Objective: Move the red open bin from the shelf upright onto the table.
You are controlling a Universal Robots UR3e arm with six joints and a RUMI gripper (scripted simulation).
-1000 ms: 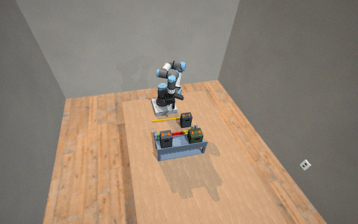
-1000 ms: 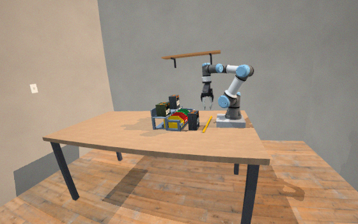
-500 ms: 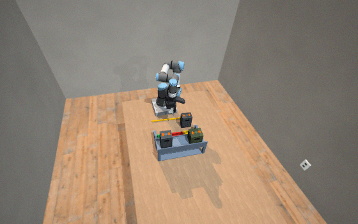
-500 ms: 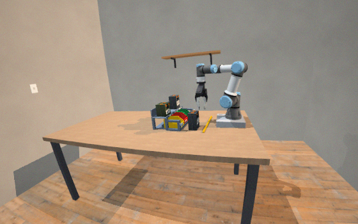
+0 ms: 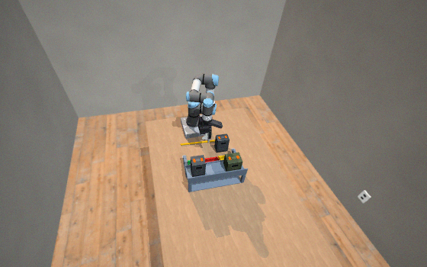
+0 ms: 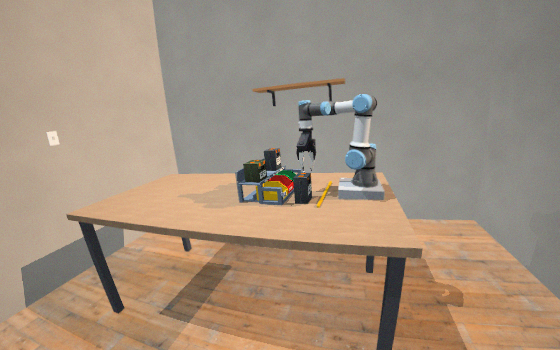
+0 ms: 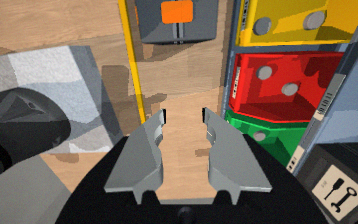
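We see the tool [image 5: 206, 138] [image 6: 308, 169] [image 7: 183, 109] released, its fingers parted with nothing between them, above the bench [image 5: 300, 229] [image 6: 194, 215] [image 7: 185, 77], between the yellow rod [image 5: 194, 143] [image 6: 325, 194] [image 7: 131, 55] and the shelf [image 5: 216, 177] [image 6: 240, 192] [image 7: 226, 75] in our wrist view. Our red bin [image 5: 211, 159] [image 6: 283, 181] [image 7: 260, 100] sits on that shelf between the yellow bin [image 5: 221, 158] [image 6: 274, 192] [image 7: 290, 10] and the green bin [image 5: 189, 162] [image 6: 286, 173] [image 7: 280, 137], and we can make out two round grey parts inside it.

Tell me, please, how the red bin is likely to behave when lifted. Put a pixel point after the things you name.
The red bin [image 5: 211, 159] [image 6: 280, 181] [image 7: 286, 86] looks stiff, with straight moulded walls. Its round grey parts [image 7: 264, 73] lie loose, so they may slide if it tilts. Being open-topped, it could spill them if tipped far.
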